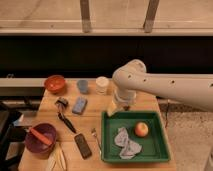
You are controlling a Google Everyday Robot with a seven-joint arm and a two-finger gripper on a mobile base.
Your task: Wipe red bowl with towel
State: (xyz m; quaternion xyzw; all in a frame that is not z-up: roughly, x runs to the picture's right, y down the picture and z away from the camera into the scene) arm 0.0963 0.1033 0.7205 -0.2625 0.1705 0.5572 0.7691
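Green tray [156, 150] at the near right holds the crumpled towel [125, 142] beside an apple [142, 129]; a purple bowl [36, 144] stands near left. Over the tray's far rim hangs the gripper [122, 106], mostly hidden under the white arm [170, 86], so I cannot tell whether it grasps anything. Farthest back, the red bowl [55, 83] sits at the table's [47, 112] left corner, well apart from the towel, with a blue cup [82, 86] and a white cup [102, 84] alongside.
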